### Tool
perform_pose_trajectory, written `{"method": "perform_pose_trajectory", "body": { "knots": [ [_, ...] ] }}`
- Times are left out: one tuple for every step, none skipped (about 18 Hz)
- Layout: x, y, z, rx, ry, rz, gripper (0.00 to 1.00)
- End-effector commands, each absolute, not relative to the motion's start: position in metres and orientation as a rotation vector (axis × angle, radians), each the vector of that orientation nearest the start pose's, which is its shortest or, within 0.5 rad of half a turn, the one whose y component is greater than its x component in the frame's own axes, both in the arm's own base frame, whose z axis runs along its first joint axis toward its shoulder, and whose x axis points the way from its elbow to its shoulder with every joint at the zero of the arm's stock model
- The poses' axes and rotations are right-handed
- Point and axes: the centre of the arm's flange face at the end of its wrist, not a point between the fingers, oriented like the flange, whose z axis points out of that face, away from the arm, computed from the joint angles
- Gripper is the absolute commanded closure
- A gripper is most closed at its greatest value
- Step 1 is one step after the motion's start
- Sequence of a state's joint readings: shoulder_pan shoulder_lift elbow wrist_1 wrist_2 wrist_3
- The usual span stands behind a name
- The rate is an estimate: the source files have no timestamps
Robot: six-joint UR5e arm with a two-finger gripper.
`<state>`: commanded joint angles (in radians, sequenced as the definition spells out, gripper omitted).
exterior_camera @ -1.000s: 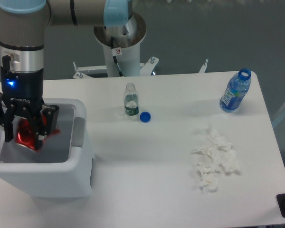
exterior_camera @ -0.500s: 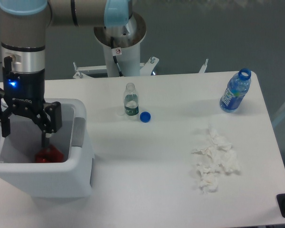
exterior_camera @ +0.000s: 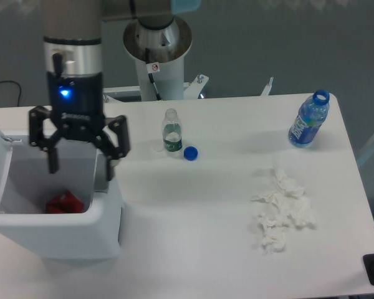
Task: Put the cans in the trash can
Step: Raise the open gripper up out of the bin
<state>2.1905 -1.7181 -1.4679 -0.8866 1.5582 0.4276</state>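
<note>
White plastic makes up the trash can point(exterior_camera: 106, 212) at the table's point(exterior_camera: 212, 249) nine o'clock edge, its hinged lid tipped back at the left, and the crushed red can point(exterior_camera: 64, 203) lies on its floor toward the near wall. My gripper point(exterior_camera: 80, 167) hangs above the bin's far right corner with both fingers spread wide and nothing between them. At two o'clock stands the uncapped blue bottle point(exterior_camera: 308, 121), at four o'clock a heap of crumpled tissues point(exterior_camera: 282, 210), and near twelve o'clock the small clear bottle point(exterior_camera: 171, 132) with a blue cap point(exterior_camera: 190, 152) just beside it.
</note>
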Motion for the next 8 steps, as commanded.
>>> {"method": "perform_pose_trajectory", "body": {
  "knots": [
    [-0.237, 0.559, 0.537, -2.571, -0.204, 0.444, 0.00],
    [-0.239, 0.557, 0.529, -2.605, -0.169, 0.485, 0.00],
    [-0.241, 0.554, 0.522, -2.640, -0.136, 0.527, 0.00],
    [-0.243, 0.551, 0.514, -2.687, -0.097, 0.565, 0.00],
    [-0.246, 0.548, 0.507, -2.731, -0.054, 0.605, 0.00],
    [-0.248, 0.547, 0.505, -2.750, -0.020, 0.637, 0.00],
    [-0.250, 0.547, 0.503, -2.759, -0.001, 0.649, 0.00],
    [-0.250, 0.547, 0.502, -2.762, 0.005, 0.651, 0.00]
  ]
}}
